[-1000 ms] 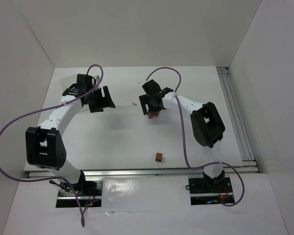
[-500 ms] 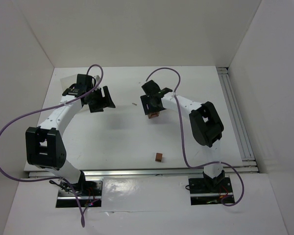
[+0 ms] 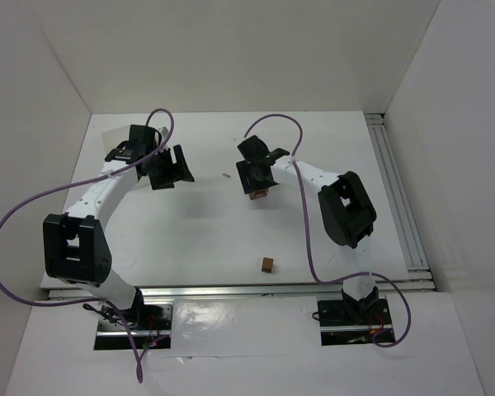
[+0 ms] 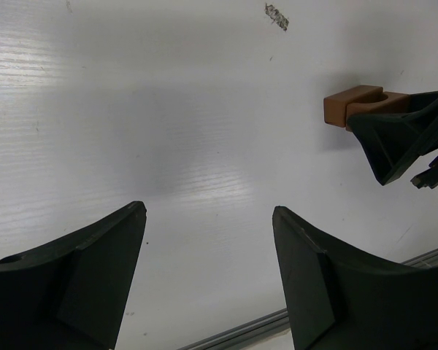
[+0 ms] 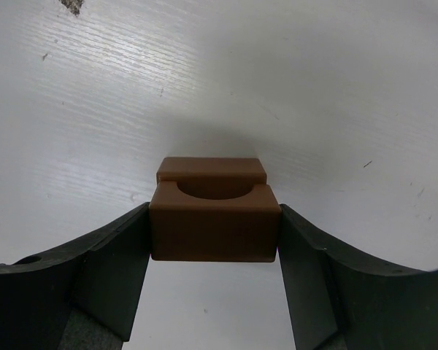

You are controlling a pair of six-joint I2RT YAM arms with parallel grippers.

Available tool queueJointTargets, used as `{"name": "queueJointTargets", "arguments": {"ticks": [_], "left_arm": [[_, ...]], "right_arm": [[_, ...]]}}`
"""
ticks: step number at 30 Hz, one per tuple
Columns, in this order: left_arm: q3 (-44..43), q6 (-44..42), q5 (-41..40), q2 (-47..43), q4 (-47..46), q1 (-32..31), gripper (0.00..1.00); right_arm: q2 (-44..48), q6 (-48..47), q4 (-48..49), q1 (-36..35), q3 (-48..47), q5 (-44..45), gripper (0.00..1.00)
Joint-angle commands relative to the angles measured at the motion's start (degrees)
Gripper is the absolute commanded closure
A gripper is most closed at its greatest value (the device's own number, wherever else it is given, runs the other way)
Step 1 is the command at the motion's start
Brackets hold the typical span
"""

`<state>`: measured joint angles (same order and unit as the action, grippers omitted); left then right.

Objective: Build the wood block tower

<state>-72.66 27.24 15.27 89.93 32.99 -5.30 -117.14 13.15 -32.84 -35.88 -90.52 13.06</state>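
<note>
The right pincer (image 5: 214, 219) is closed on a reddish-brown notched block (image 5: 213, 235). In the right wrist view its two dark fingers (image 5: 109, 273) press flat against the block's left and right sides. A half-round cut is scooped out of the block's upper edge. Just behind that cut a second brown piece (image 5: 212, 168) touches the block; I cannot tell whether it is a separate block or part of the same one.

From above, this block sits under the right pincer a little right of the counter's (image 3: 190, 223) middle, toward its far half. The left wrist view shows it from the side, resting on the counter, with one of the right pincer's fingers covering its near end.

A small brown cube (image 3: 267, 264) lies alone near the front edge of the counter, well apart from the held block and from both arms. A tiny pale sliver (image 3: 225, 175) lies between the two pincers.

The left pincer (image 4: 208, 248) stands wide and holds nothing, with only bare white counter between its fingers. It hangs over the far left part of the counter, well apart from the blocks.
</note>
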Motion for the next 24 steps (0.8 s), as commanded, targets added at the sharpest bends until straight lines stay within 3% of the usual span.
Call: {"name": "queueJointTargets", "arguments": {"ticks": [1,24], "left_arm": [[-1.6,0.2,0.9,0.2,-0.2,-0.1,0.18],[-1.6,0.2,0.9,-0.4,-0.2,-0.7,0.18]], "right_arm": [[0.0,-1.0,1.3,-0.6,-1.8,0.9,0.27],[-0.5,-2.1,2.3,-0.6,-2.3,0.4,0.27]]}}
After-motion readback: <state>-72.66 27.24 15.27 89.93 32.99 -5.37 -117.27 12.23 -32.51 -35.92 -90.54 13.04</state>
